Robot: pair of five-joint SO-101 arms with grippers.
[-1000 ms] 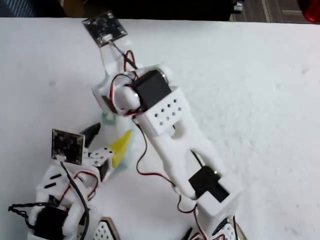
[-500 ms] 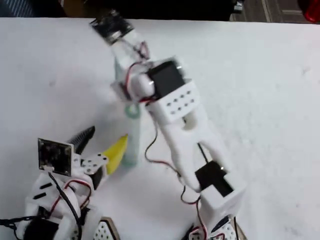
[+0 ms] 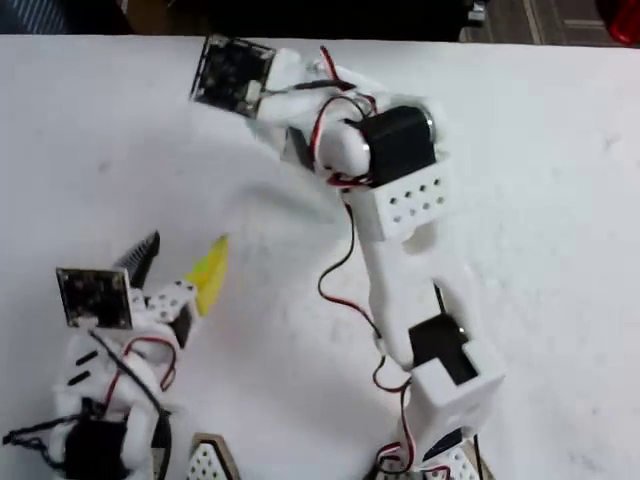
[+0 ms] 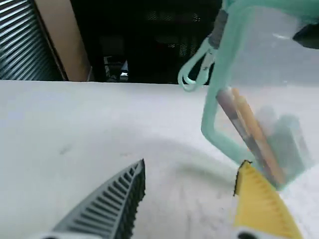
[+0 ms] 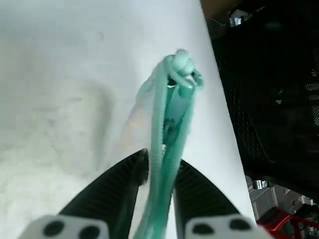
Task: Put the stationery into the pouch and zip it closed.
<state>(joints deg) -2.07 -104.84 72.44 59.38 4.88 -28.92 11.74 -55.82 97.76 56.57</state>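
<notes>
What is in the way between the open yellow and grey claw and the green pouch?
Nothing visible is in the way. The left gripper is open above the bare table, and the pouch is just beyond its yellow finger, with pens inside. The right gripper is shut on the pouch's edge.

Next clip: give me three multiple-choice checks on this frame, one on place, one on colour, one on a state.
1. Where is the pouch?
A lying flat on the table
B gripped by the right claw
C in a person's hand

2. What colour is its edging?
A red
B mint green
C black

3. The left claw is:
A open
B shut on a pen
C shut on a clip

Answers:
1 B, the right wrist view shows the dark jaws pinching it.
2 B, both wrist views show mint green trim.
3 A, its jaws stand wide apart with nothing between.
</notes>
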